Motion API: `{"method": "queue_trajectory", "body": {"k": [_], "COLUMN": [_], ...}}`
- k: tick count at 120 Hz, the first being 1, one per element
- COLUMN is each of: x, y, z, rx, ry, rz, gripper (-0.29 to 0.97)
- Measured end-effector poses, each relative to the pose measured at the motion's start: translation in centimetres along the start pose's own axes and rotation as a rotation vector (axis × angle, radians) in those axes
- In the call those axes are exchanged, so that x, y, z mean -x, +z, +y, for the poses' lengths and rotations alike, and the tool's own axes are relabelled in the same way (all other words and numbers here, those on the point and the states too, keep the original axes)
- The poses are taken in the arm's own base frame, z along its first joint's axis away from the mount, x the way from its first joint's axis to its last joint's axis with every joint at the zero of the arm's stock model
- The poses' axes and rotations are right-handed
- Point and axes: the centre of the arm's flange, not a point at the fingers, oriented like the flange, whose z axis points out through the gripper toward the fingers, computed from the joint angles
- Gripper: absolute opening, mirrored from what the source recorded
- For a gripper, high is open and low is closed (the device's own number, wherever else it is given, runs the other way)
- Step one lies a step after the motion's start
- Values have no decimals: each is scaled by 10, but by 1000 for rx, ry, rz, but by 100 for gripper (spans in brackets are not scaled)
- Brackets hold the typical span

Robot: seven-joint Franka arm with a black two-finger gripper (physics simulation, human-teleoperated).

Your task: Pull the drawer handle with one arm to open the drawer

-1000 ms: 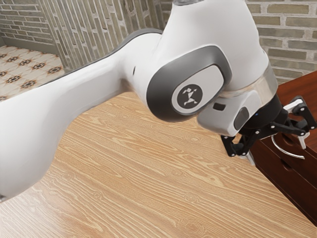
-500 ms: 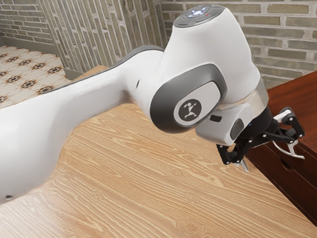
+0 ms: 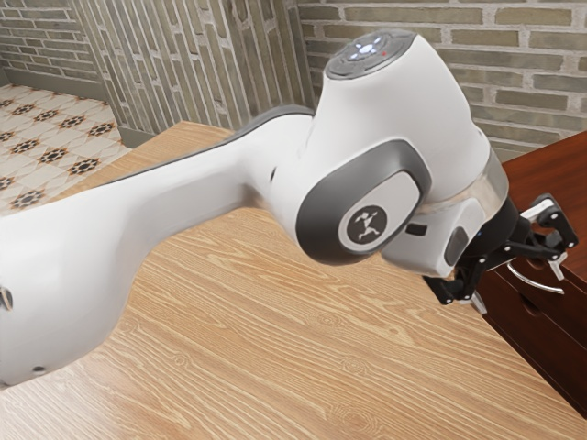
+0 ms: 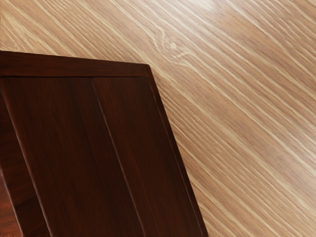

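Just one tool, spread wide, near one handle on one drawer.

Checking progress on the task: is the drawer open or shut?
Shut, seemingly: the drawer front lies flush with the cabinet, handle not yet pulled.

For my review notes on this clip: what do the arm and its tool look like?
The arm is glossy white with rounded links. A dark grey oval joint cover carries a white figure logo. A grey cap with small blue and red lights tops one joint, and a silver ring circles the wrist. The tool is black with pale metal fingertips.
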Motion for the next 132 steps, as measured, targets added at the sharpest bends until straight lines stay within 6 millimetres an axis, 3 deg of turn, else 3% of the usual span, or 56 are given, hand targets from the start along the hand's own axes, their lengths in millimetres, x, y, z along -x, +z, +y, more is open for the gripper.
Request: {"method": "queue_trajectory", "body": {"k": [38, 55, 77, 107, 132], "x": [-15, -7, 4, 16, 16], "y": [7, -5, 16, 14, 25], "z": [4, -2, -1, 0, 2], "rx": [8, -20, 1, -9, 5], "ry": [15, -2, -25, -47, -51], "rz": [7, -8, -10, -21, -18], "gripper": [49, 48, 47, 51, 51]}}
